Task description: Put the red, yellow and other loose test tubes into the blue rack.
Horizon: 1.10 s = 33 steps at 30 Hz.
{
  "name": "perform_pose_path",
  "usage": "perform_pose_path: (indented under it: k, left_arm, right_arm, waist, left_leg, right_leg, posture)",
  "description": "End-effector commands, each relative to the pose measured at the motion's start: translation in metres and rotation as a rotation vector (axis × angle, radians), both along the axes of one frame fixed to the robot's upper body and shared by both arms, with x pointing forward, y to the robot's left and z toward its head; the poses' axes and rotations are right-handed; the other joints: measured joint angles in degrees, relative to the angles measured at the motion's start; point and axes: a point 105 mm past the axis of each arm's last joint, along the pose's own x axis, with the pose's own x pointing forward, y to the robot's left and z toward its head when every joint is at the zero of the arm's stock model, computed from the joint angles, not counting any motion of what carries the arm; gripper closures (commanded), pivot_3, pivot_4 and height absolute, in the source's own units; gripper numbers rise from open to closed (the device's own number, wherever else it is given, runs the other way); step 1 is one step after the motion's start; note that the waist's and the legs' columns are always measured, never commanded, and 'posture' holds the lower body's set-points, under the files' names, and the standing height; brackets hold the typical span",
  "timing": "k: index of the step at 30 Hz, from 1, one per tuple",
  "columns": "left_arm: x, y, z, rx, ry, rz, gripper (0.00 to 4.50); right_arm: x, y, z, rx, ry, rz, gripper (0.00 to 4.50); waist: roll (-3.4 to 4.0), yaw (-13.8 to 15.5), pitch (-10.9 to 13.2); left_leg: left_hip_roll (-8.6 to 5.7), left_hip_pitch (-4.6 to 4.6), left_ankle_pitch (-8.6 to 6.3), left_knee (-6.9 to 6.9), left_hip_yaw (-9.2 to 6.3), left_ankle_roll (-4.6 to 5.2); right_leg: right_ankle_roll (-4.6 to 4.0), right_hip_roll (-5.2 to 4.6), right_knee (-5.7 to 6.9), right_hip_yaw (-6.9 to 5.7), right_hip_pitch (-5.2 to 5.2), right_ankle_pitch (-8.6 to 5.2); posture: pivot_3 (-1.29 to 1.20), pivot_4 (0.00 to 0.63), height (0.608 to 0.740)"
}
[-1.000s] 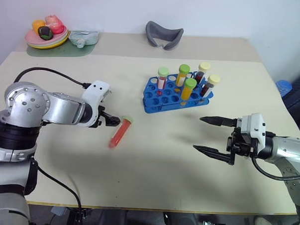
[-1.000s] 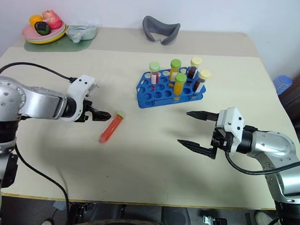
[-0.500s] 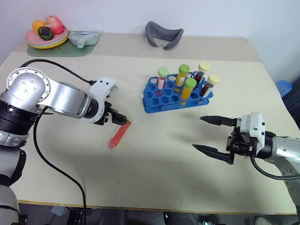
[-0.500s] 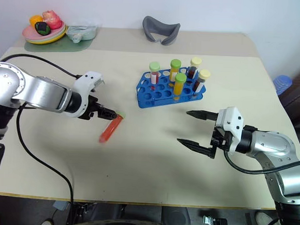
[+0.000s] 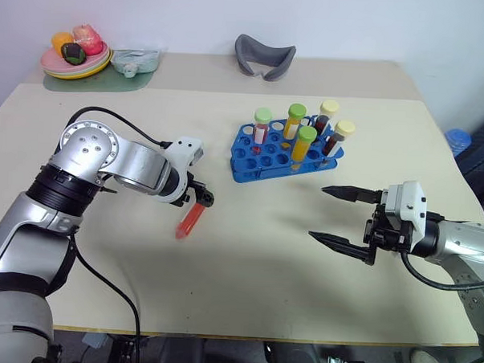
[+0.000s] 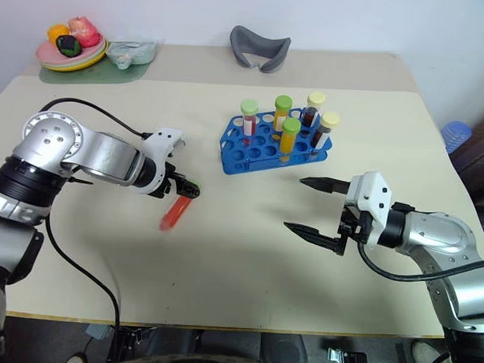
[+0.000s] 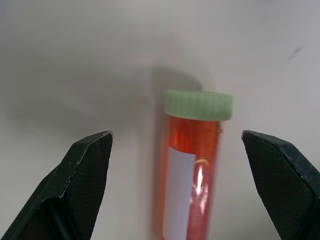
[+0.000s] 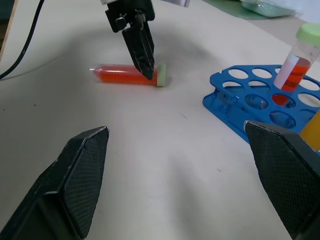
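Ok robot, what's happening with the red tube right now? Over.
Left gripper open, fingers astride red tube, lying flat on table. Right gripper open, empty. Blue rack has free holes. Path clear.

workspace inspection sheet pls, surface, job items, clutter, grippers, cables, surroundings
surface: beige tabletop, flat.
job's things: red liquid test tube with pale green cap lying on its side, loose; blue plastic rack holding five capped tubes upright, many holes free.
clutter: grey curved headrest-like piece, pink plate of toy food on a green mat, and a pale green pouch, all at the far edge.
grippers: left gripper open, fingers either side of the tube's capped end, not closed on it; right gripper open, empty, apart from the rack.
cables: black cable looping over the left arm.
surroundings: white wall behind; blue object beyond the table's right edge.
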Motion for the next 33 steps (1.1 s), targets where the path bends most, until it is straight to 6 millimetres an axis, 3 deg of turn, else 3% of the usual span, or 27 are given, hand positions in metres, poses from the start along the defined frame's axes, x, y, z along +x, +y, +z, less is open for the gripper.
perform_pose_path:
  k: [1,21,33]
  left_arm:
    - [0.004,-0.002,0.007,-0.010,-0.026,0.027,0.26]
    - [0.011,-0.009,-0.010,0.000,0.020,0.140,0.26]
    - [0.013,0.003,0.003,0.010,0.010,0.107,0.26]
  right_arm:
    - [-0.003,0.002,0.012,0.012,-0.052,0.008,0.07]
    - [-0.005,-0.001,0.014,0.008,-0.055,-0.013,0.07]
    - [-0.006,-0.003,0.014,0.002,-0.044,-0.011,0.07]
  waist:
    - [0.00,-0.03,0.00]
    - [0.02,0.01,-0.10]
    - [0.02,-0.15,-0.10]
  left_leg:
    - [0.00,0.00,0.00,0.00,0.00,0.00]
    - [-0.02,0.04,0.04,0.04,0.00,-0.08]
    - [-0.01,0.06,0.05,0.03,0.00,-0.09]
  right_leg:
    - [0.00,0.00,0.00,0.00,-0.01,0.00]
    - [0.00,-0.01,0.03,0.00,0.04,0.00]
    - [0.00,0.02,0.05,0.00,0.02,0.00]
  posture:
    - [0.00,0.150,0.740]
    - [0.00,0.150,0.740]
    - [0.00,0.150,0.740]
